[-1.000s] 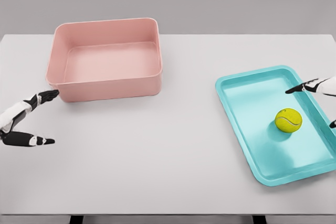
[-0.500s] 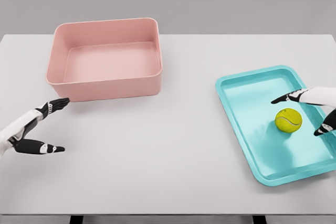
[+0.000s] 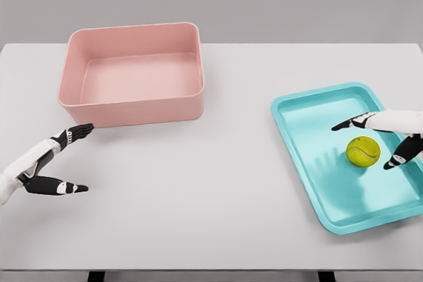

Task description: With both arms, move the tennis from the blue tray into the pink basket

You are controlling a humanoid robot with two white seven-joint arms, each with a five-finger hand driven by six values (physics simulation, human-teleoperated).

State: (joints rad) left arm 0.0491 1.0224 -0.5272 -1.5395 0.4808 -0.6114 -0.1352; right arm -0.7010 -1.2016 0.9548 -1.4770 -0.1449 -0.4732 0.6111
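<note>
White table, grey backdrop. Ball sits in the blue tray, not grasped. Right hand is spread open, straddling the ball with no visible contact. Left hand is open on the table just beside the pink basket, which holds nothing. Grasp, transfer and drop all remain.

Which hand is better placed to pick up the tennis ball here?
The right hand. It is over the blue tray with its fingers open on either side of the tennis ball. The left hand is across the table, open, near the pink basket, far from the ball.
</note>
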